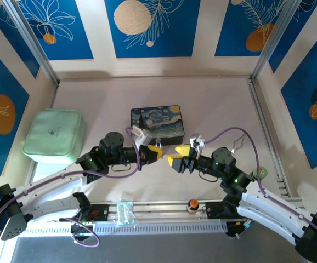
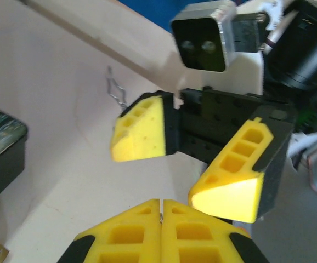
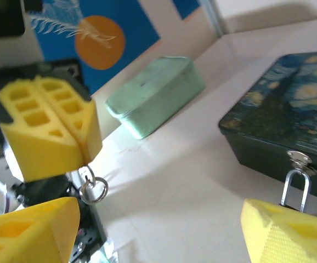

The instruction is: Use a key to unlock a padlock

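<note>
Silver padlock (image 3: 294, 172) shackle shows, body blocked; left claw (image 3: 86, 153) seemingly pinches hidden key.

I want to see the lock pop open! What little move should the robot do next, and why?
Probably bring the right gripper to the left one and take over the key: the left is shut on the key, ring dangling, while the right gripper is open.

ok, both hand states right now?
Left hand: closed, apparently pinching the key, wire ring dangling below.
Right hand: open, holding nothing.
</note>
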